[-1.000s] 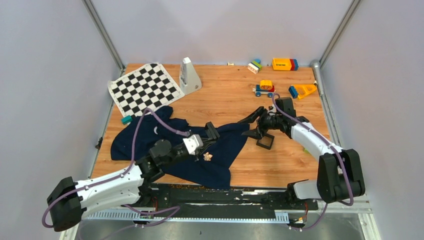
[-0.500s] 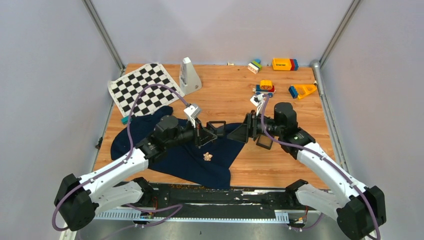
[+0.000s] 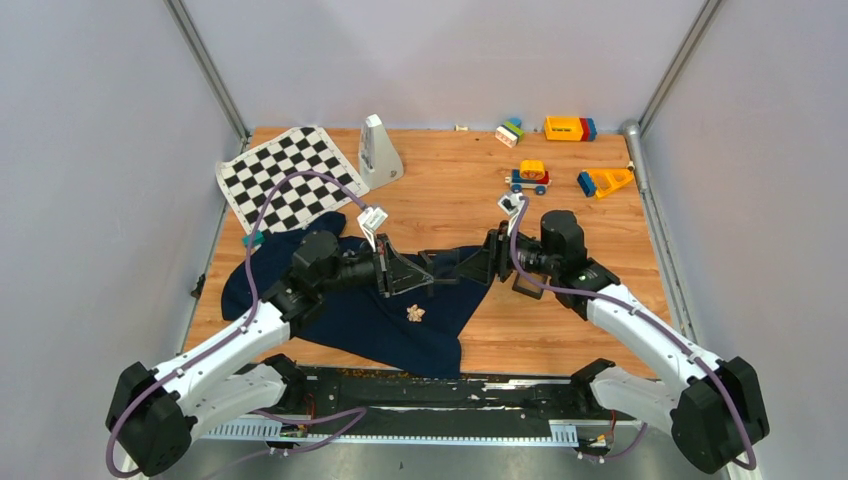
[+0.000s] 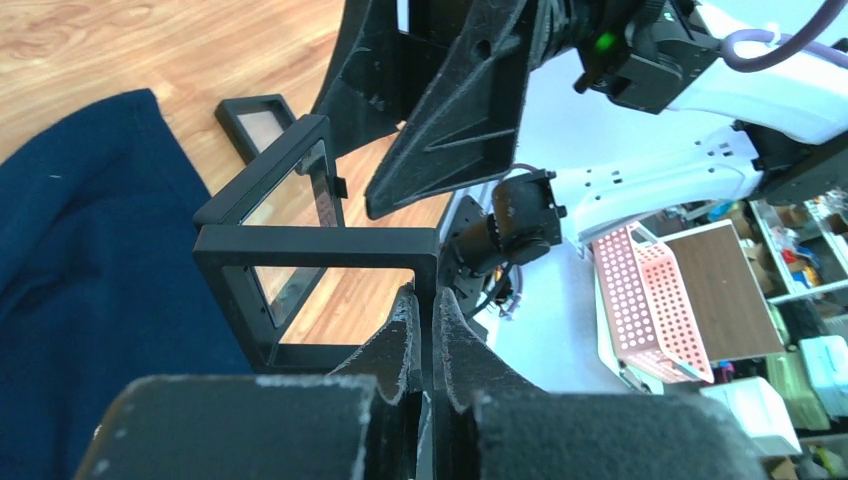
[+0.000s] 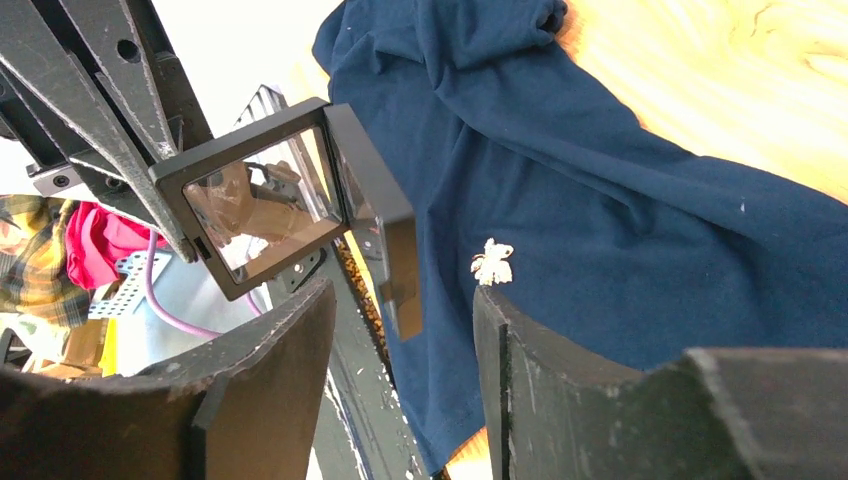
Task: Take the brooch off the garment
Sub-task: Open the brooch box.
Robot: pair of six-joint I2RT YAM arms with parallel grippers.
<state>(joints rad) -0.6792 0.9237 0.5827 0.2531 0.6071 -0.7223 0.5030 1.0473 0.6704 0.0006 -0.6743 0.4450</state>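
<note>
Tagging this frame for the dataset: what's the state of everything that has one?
garment: spread out on the table, rumpled
brooch: on the garment, not removed
black frame case: hinged open, held off the table
left end effector: shut on the black frame case
right end effector: open, gripping nothing

The top camera sits high at the near side and looks down and forward over the whole table (image 3: 450,190). Each wrist camera sits close and low: the left faces the right arm (image 4: 740,80), and the right faces back across the garment (image 5: 620,200). Both wrist views share the black frame (image 4: 320,247) between them, seen from opposite sides.
</note>
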